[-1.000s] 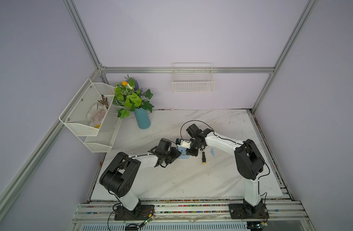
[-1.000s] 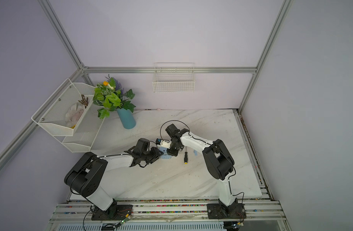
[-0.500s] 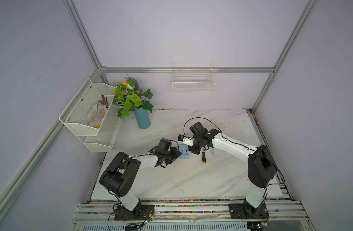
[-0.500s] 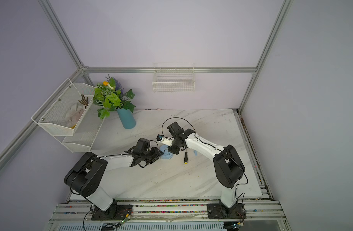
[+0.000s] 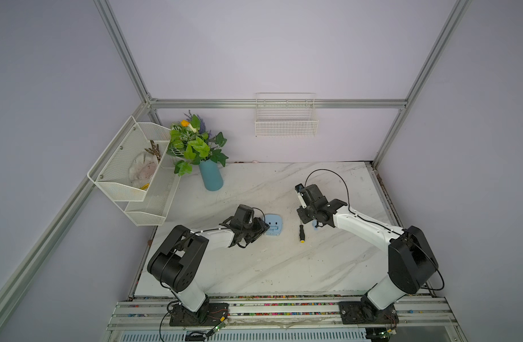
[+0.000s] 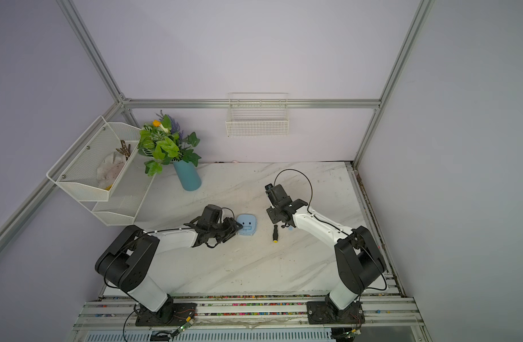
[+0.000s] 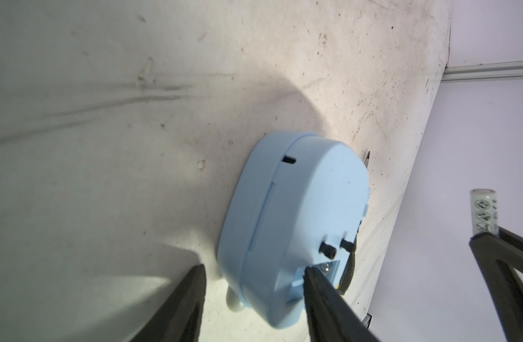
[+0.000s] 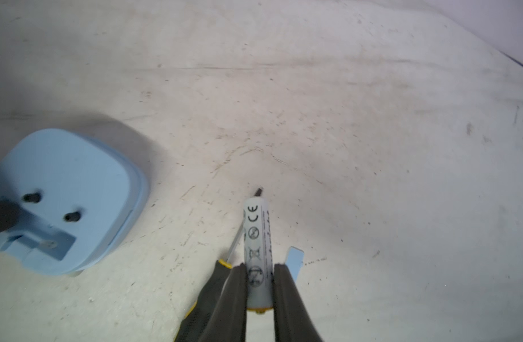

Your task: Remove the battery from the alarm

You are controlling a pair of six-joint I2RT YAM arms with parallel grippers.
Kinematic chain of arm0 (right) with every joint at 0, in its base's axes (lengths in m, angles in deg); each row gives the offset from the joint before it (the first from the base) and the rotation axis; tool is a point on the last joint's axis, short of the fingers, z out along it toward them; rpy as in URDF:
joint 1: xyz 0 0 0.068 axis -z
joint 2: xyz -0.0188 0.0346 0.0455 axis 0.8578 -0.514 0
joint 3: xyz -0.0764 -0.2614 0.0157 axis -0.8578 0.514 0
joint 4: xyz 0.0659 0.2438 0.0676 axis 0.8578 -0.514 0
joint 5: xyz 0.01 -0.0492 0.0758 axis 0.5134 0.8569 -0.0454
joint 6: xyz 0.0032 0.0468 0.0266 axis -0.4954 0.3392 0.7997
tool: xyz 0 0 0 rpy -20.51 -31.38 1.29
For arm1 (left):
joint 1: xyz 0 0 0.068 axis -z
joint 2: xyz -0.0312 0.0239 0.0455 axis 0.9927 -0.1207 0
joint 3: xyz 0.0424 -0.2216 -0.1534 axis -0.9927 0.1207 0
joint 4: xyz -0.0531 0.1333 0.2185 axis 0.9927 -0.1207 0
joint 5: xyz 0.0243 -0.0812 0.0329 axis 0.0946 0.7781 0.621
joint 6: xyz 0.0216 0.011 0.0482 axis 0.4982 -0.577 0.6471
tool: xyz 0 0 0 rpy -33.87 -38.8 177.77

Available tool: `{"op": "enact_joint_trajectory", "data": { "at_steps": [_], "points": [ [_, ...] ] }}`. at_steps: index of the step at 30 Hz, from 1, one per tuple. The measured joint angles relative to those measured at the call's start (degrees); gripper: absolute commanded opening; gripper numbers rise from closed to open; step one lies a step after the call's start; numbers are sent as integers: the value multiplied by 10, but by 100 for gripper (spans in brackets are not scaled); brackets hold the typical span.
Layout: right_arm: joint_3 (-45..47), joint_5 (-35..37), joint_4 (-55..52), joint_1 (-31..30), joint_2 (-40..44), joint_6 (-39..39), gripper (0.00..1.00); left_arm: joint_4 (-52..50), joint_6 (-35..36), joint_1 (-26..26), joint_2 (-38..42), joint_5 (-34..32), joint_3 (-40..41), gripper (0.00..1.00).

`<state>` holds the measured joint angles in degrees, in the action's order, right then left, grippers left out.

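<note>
room: lilac walls, metal frame, wire basket (image 5: 285, 125) on back wall | surface: scuffed white marbled bench (image 5: 254, 266), alarm (image 5: 274, 225) face down mid-bench, screwdriver (image 5: 301, 234) near it | left hand (image 7: 253, 268): spread, one finger at alarm's open slot | right hand (image 8: 260, 268): gripping battery (image 8: 258, 237) above bench

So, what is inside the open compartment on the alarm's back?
Only a metal contact; no battery, which the right claw holds. A finger of the left claw covers one corner.
</note>
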<state>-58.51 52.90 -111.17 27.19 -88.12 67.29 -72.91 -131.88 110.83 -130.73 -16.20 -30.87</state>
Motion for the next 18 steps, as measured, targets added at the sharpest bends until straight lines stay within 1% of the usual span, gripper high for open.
{"op": "enact_joint_trajectory", "data": {
  "at_steps": [4, 8, 12, 18],
  "points": [
    [58, 54, 40, 24, 17, 80, 0, 0, 0, 0, 0, 0, 0, 58],
    [95, 75, 71, 47, 12, 127, 0, 0, -2, 0, 1, 0, 0, 58],
    [112, 79, 90, 73, -5, 153, 0, 0, -2, 0, 1, 0, 0, 58],
    [111, 65, 93, 98, -40, 176, 0, 0, -2, 0, 1, 0, 0, 58]
  ]
}}
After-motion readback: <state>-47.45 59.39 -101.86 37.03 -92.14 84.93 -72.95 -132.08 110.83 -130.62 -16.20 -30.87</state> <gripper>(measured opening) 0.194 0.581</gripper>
